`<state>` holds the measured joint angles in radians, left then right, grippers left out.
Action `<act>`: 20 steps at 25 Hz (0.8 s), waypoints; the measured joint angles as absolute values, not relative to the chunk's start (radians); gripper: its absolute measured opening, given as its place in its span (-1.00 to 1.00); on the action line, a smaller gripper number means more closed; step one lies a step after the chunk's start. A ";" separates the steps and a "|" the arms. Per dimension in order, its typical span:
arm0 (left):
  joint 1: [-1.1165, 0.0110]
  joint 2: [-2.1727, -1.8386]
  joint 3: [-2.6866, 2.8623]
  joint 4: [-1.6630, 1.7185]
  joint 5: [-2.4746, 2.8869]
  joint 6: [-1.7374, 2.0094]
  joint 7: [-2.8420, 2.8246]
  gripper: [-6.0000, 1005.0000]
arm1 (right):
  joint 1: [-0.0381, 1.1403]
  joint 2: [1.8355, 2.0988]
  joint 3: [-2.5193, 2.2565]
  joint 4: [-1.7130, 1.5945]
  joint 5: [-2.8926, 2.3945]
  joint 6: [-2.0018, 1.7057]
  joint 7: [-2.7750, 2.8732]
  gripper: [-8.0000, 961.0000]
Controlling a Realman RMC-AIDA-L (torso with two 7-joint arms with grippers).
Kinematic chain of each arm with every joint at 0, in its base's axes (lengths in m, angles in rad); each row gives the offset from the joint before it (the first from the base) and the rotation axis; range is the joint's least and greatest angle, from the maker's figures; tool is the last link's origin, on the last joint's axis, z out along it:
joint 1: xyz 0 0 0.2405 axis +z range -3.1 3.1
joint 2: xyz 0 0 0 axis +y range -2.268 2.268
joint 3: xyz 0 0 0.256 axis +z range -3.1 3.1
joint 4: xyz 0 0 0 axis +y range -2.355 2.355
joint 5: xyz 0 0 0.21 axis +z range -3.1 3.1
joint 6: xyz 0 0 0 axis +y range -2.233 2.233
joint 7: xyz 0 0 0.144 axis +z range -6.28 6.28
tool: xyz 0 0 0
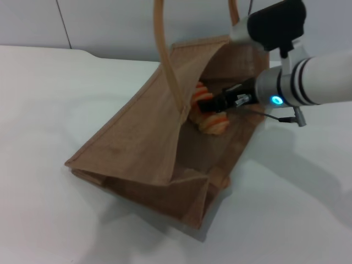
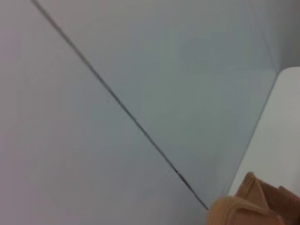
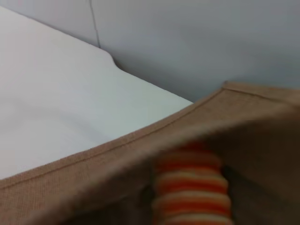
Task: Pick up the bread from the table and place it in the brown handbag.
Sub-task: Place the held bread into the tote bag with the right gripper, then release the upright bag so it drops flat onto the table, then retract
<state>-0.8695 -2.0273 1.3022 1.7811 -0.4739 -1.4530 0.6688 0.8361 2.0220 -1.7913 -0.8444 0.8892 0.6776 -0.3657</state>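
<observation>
The brown handbag [image 1: 140, 148] stands tilted on the white table [image 1: 44, 110] with its mouth open toward the right. Its handle [image 1: 165, 49] rises out of the top of the head view. My right gripper [image 1: 209, 104] reaches into the bag's mouth and is opening at the bread [image 1: 214, 125], an orange ridged loaf inside the bag. In the right wrist view the bread [image 3: 190, 187] shows just behind the bag's rim [image 3: 93, 161]. My left gripper is out of view; the left wrist view shows only a piece of the bag's tan strap [image 2: 248, 206].
A grey wall [image 1: 110, 22] runs along the table's far edge. The bag's folded bottom corner [image 1: 201, 198] points toward the front. The right arm's white forearm [image 1: 324, 77] stretches across the right side above the table.
</observation>
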 joint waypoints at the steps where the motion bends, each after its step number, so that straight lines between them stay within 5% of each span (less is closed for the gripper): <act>1: -0.864 -2.027 1.297 1.781 -0.474 -1.447 0.668 -0.74 | 0.823 2.022 -1.776 -0.861 0.885 0.692 -0.370 0.36; 4: -0.849 -2.025 1.290 1.782 -0.474 -1.427 0.667 -0.74 | 0.770 2.021 -1.712 -0.942 0.854 0.757 -0.395 0.52; 20: -0.754 -2.023 1.202 1.782 -0.478 -1.363 0.674 -0.74 | 0.607 2.025 -1.513 -1.159 0.636 0.983 -0.390 0.53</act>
